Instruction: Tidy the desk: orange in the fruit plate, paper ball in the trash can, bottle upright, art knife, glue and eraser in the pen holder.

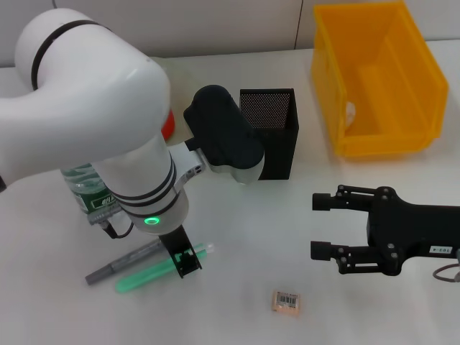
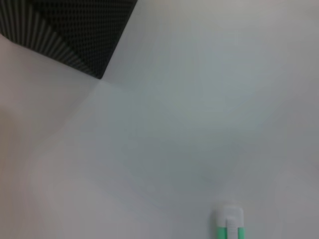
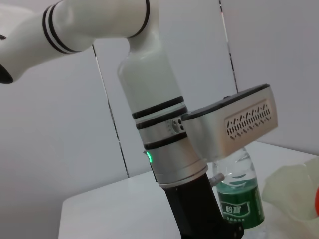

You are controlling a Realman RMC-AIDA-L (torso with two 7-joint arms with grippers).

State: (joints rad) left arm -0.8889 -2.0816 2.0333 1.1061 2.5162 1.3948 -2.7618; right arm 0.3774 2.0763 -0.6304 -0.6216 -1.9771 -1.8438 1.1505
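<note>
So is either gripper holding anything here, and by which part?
The left gripper is down on the green glue stick near its white-capped end, gripping it. The right gripper is open, empty.

The bottle (image 1: 90, 194) stands upright at 9 o'clock, green-labelled. The orange (image 1: 168, 123) peeks out at 10 o'clock. The black mesh pen holder (image 1: 269, 133) stands at 12. The yellow trash can (image 1: 377, 75) sits at 2, a white scrap inside. The beige eraser (image 1: 286, 302) lies flat at 6. The green glue stick (image 1: 154, 272) and grey art knife (image 1: 118, 263) lie at 7.
</note>
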